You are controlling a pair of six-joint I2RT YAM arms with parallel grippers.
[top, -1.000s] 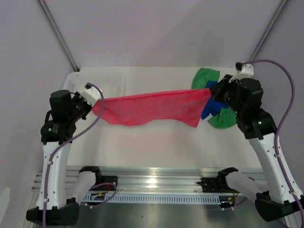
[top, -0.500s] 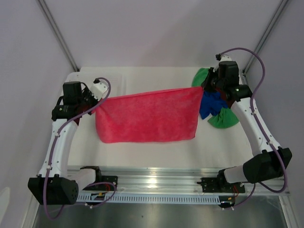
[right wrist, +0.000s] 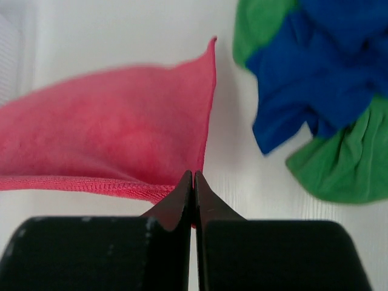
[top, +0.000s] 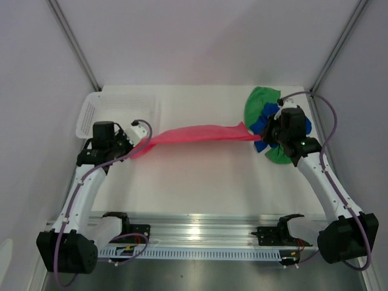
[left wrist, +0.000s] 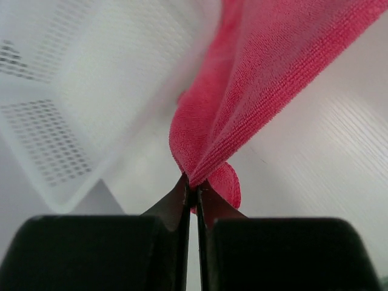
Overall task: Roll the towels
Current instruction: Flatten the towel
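- Left tool [left wrist: 192,185] and right tool [right wrist: 193,176] each pinch one end of the pink towel [top: 197,132].
- Best laid taut and flat on the tabletop [top: 200,182], clear of the pile [right wrist: 315,79].

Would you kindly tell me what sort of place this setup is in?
Most likely a robot test cell in a lab: a white table boxed in by plain pale panels, two arms bolted to an aluminium rail, and a mesh basket and pink towel among the few props.

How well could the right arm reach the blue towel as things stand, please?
Probably not yet: the blue towel lies close by, uncovered, but the right gripper is shut on the pink towel.
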